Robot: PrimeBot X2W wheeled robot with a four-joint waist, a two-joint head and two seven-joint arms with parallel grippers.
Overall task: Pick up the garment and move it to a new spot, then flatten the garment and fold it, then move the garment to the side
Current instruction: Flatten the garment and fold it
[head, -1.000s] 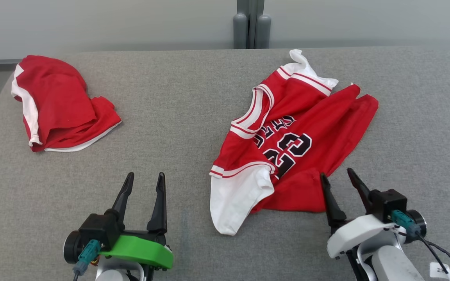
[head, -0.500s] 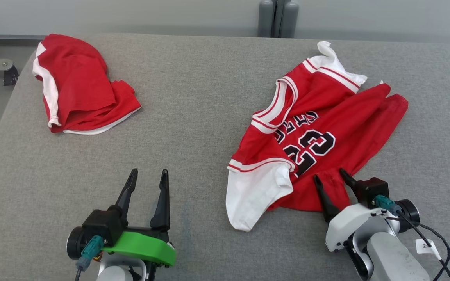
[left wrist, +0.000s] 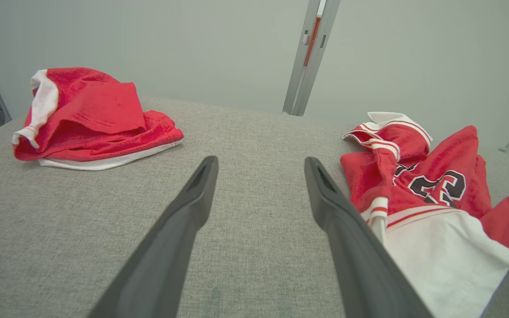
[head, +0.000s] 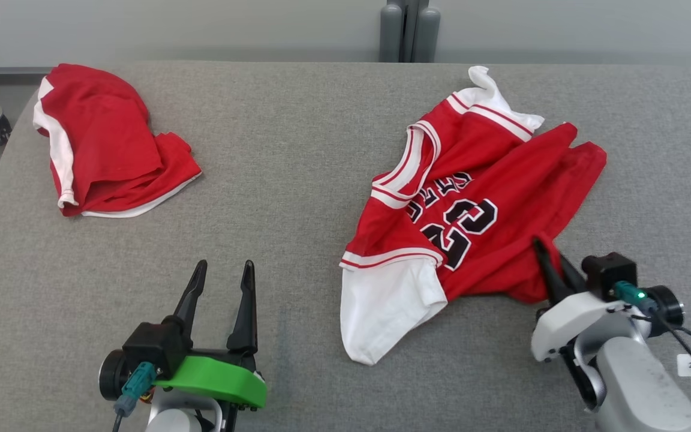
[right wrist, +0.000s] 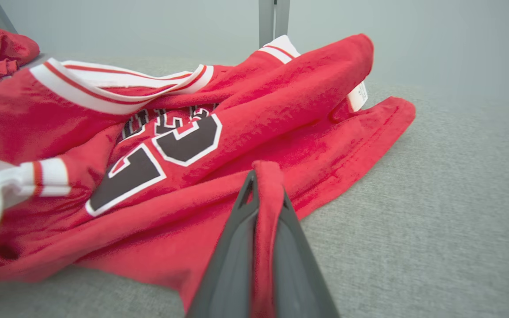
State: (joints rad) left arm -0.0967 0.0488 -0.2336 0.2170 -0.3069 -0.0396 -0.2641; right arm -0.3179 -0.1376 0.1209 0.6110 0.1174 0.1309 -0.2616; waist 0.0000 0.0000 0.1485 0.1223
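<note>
Where grey table (head: 297, 150) bearing jersey (head: 489, 180) ends, pale wall (head: 201, 30).

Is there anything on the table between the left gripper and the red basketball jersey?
Nothing visible. Bare grey tabletop lies between the open left gripper and the jersey; the other red garment sits away at the far left.

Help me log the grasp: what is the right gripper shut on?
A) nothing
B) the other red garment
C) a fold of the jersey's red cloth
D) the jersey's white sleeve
C: the right gripper pinches a red ridge of the jersey between its closed fingers.
</note>
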